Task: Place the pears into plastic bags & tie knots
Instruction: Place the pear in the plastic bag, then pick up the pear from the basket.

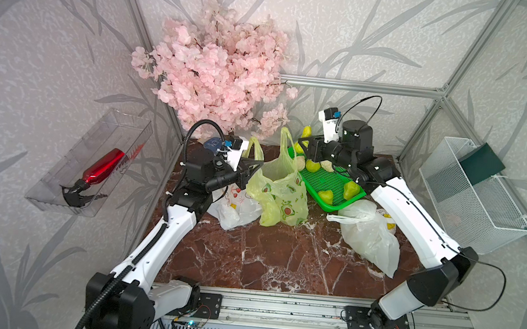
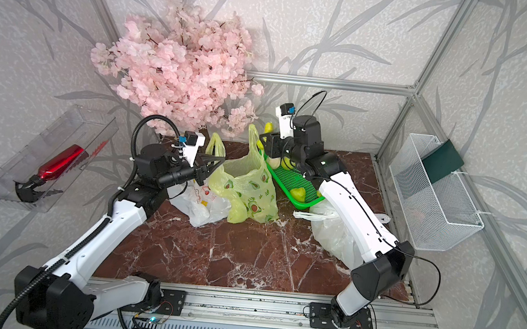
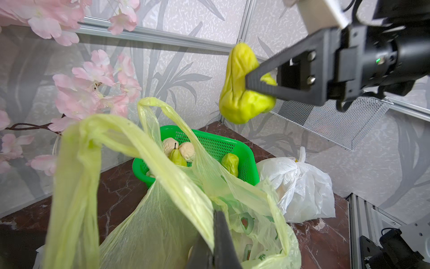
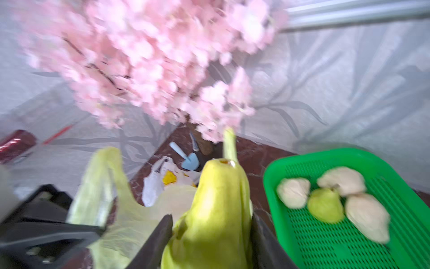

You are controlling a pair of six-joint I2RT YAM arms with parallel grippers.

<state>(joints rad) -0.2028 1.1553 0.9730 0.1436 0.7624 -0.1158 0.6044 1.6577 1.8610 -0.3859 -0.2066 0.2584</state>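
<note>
Right pincer (image 3: 254, 80): closed around the held pear, its fingers pressing into the soft belly so that the skin dents; it is raised well clear of the counter.
Held pear (image 3: 239, 93): squeezed between the right pincer's fingers with its neck upward, hanging in the air and touching nothing else.
Left pincer (image 1: 257, 164): pressed together on the thin film of the yellow-green bag near one handle, holding that side of the mouth up.
Yellow-green bag (image 1: 282, 190): stands on the counter between the two pincers, mouth open upward. One handle rises just beside the right pincer and the other loops up at the left pincer's tip.
Green tray (image 1: 341, 176): on the counter beneath the right pincer, just beside the bag.
Other pears (image 1: 351, 189): at least three lie in the tray under the right pincer and its arm, with pale cream lumps (image 1: 326, 166) among them.
Printed white bag (image 1: 238, 207): slumped on the counter below the left pincer, against the yellow-green bag.
Bunched white bag (image 1: 367, 241): lies on the counter well apart from both pincers, on the tray's near side, its neck gathered tight.
Counter (image 1: 262, 261): red-brown marble.
Pink blossoms (image 1: 219, 65): behind the left pincer, against the wall.
</note>
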